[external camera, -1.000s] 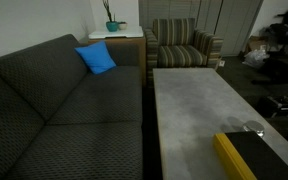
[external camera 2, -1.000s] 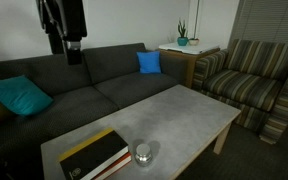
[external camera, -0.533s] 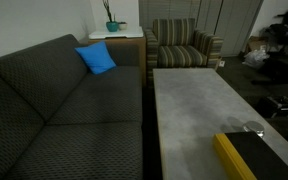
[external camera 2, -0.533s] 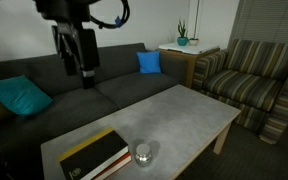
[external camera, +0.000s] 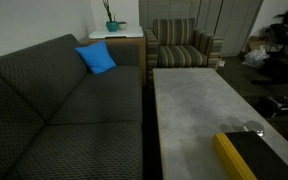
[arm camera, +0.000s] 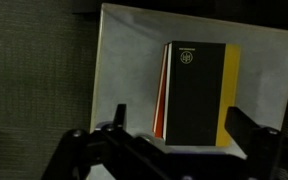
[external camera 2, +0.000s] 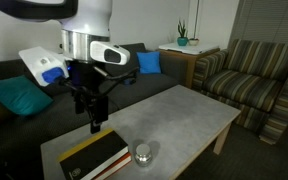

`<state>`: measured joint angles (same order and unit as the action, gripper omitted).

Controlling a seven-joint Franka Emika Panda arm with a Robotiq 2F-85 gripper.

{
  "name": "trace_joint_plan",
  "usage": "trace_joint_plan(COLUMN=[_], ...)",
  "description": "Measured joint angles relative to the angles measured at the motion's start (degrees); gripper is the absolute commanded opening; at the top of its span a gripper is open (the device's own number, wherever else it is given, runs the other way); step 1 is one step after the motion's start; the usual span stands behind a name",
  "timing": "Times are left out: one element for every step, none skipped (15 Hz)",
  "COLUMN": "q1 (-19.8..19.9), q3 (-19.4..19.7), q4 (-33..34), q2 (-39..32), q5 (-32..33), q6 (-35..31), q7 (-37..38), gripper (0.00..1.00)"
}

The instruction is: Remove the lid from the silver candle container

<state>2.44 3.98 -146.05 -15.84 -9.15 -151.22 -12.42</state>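
Note:
The silver candle container is a tiny shiny round tin on the grey table, just beside the end of the yellow-edged black book. Its lid sits on top of it. The tin also shows small in an exterior view, next to the book. My gripper hangs open and empty above the book, to the left of the tin. In the wrist view the open gripper frames the book. I cannot make out the tin clearly there.
A dark sofa with blue cushions runs along the far side of the table. A striped armchair stands at its end. A side table with a plant is in the corner.
The arm has moved almost straight down over the table. The gripper now hangs above the black book. The tin and the book have not moved.

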Motion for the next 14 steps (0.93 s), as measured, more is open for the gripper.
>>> trace_joint_plan(q1=[0.0, 0.1, 0.1, 0.2, 0.2, 0.2, 0.2, 0.2, 0.2, 0.2, 0.2, 0.2, 0.2, 0.1], q3=[-0.1, -0.1, -0.1, -0.1, -0.1, -0.1, -0.1, -0.1, -0.1, -0.1, -0.3, -0.5, -0.9, -1.2], q4=[0.3, 0.5, 0.6, 0.6, 0.6, 0.6, 0.6, 0.6, 0.6, 0.6, 0.6, 0.7, 1.0, 1.6], q2=[-0.3, -0.3, -0.2, -0.2, -0.2, -0.2, -0.2, -0.2, -0.2, -0.2, -0.2, -0.3, -0.4, -0.8], q5=[0.0, 0.0, 0.0, 0.0, 0.0, 0.0, 0.0, 0.0, 0.0, 0.1, 0.2, 0.5, 0.9, 1.2], q6=[0.0, 0.0, 0.0, 0.0, 0.0, 0.0, 0.0, 0.0, 0.0, 0.0, 0.0, 0.0, 0.1, 0.1], q7=[0.0, 0.0, 0.0, -0.1, -0.1, -0.1, -0.1, -0.1, -0.1, 0.0, 0.2, 0.6, 1.3, 1.9], gripper=[1.00, 1.00, 1.00, 1.00, 1.00, 1.00, 1.00, 1.00, 1.00, 1.00, 1.00, 1.00, 1.00, 1.00])
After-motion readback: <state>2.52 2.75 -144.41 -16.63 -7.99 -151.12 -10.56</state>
